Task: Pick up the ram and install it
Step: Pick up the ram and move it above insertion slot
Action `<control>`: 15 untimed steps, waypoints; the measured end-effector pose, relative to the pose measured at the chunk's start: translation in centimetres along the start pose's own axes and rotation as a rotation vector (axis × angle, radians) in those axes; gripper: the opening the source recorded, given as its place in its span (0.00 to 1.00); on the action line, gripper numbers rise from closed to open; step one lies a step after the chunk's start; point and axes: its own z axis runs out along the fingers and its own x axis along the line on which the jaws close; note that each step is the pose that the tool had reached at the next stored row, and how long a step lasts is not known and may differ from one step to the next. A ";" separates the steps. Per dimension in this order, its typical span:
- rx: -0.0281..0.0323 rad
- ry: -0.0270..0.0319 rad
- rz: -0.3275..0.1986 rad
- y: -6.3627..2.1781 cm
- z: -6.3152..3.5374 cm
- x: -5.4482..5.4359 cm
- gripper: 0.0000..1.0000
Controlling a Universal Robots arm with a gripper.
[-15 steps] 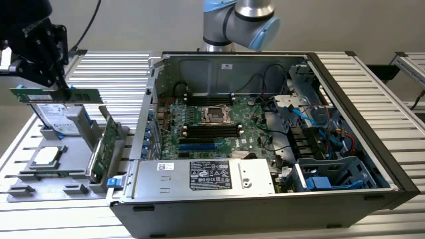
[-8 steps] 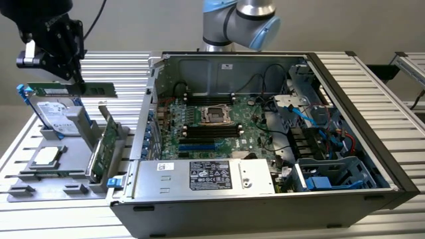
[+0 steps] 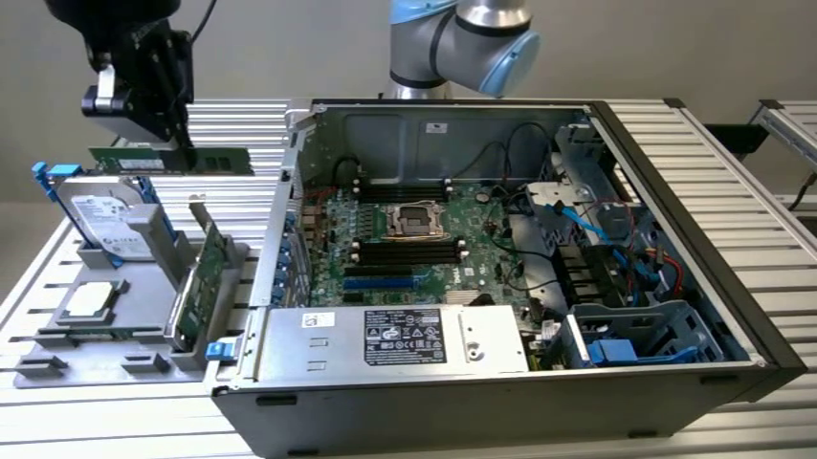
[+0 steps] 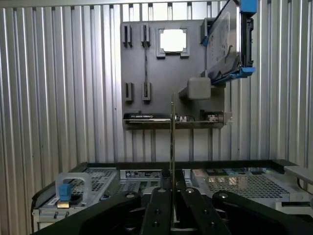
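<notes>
Your black gripper (image 3: 164, 142) clamped narrow on one long green ram stick (image 3: 172, 160), held in air near grey fixture tray (image 3: 52, 371). Tray carries one square silver processor chip (image 3: 90, 299), one silver hard drive (image 3: 109, 220), one green expansion card (image 3: 198, 287). One open black computer case (image 3: 447, 421) toward exterior view's right.

- The ram (image 3: 167, 160), a long, thin green stick, is being held in the air, clamped by its upper edge in the gripper (image 3: 163, 143).
- It is being held level, long edge horizontal, above the grey parts tray (image 3: 38, 368), to the exterior view's left of the open computer case (image 3: 715, 249).
- In the wrist view the ram (image 4: 172, 142) is being seen edge-on, as a thin line.
</notes>
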 end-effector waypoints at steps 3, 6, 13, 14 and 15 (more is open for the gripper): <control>0.0024 -0.0001 0.000 -0.68 -0.03 -0.7 0.14; 0.0052 -0.0002 0.000 -1.37 -0.06 -1.4 0.14; 0.0104 -0.0003 0.000 -3.05 -0.14 -2.8 0.14; 0.0108 -0.0004 0.000 -3.32 -0.15 -3.0 0.14; 0.0111 -0.0004 0.000 -3.61 -0.16 -3.2 0.14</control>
